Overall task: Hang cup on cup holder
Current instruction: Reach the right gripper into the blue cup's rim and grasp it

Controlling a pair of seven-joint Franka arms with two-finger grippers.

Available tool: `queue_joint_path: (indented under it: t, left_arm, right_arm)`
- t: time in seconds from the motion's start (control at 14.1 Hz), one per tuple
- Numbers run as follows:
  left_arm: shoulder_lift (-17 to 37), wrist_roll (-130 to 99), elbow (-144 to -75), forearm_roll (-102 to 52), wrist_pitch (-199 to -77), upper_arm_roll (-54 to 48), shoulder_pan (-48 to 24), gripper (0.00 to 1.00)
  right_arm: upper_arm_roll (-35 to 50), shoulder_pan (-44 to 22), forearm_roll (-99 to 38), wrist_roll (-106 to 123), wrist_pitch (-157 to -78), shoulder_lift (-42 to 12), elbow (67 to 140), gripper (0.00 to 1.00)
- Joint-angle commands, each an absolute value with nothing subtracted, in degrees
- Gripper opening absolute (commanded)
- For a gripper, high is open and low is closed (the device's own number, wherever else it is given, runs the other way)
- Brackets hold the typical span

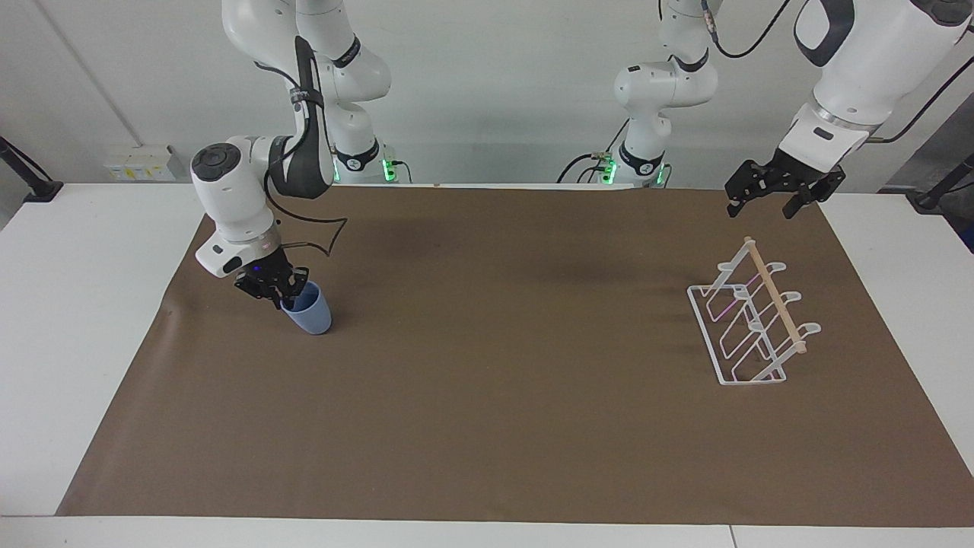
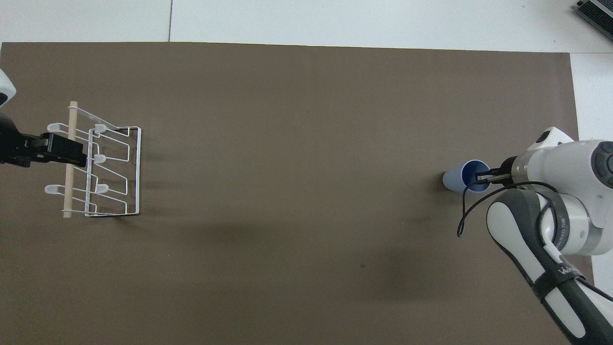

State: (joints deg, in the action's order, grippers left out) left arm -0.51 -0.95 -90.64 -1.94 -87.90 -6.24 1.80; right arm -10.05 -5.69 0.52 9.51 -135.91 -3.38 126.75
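The light blue cup [image 1: 310, 312] stands on the brown mat at the right arm's end of the table, tilted a little. It also shows in the overhead view [image 2: 454, 178]. My right gripper [image 1: 278, 292] is closing on the cup's rim, one finger inside and one outside; it also shows in the overhead view [image 2: 481, 176]. The white wire cup holder [image 1: 749, 327] with its wooden rod stands at the left arm's end, as the overhead view [image 2: 112, 170] also shows. My left gripper [image 1: 765, 204] is open and empty in the air over the holder, apart from it, and waits; the overhead view [image 2: 72, 152] shows it too.
The brown mat [image 1: 494, 365] covers most of the white table [image 1: 68, 304]. A dark device [image 2: 596, 12] lies at the table's corner farthest from the robots at the right arm's end. A black cable loops from the right wrist [image 1: 323, 236].
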Motion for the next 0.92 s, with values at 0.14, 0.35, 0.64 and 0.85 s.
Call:
queue_joint_path:
  t: [0.14, 0.35, 0.64, 0.85]
  left_arm:
    - [-2.02, -0.35, -92.64, -1.58, -88.86, -5.98, 1.76, 1.0]
    - [-2.02, -0.35, -92.64, -1.5, -88.86, -5.98, 1.76, 1.0]
    - [-2.02, -0.35, -92.64, -1.58, -88.86, -5.98, 1.76, 1.0]
    - [-2.02, -0.44, -92.64, -1.58, -88.86, -5.98, 1.76, 1.0]
  right_arm:
    - [-10.11, -5.8, -0.26, 8.09, -136.85, -2.11, 128.23, 0.0]
    - [-10.11, -5.89, -0.26, 7.82, -136.23, -2.11, 127.71, 0.0]
    - [-9.93, -6.06, -0.35, 8.0, -134.92, -2.37, 126.31, 0.0]
    - [-9.49, -6.59, -7.16, 8.26, -129.91, -2.81, 123.49, 0.0]
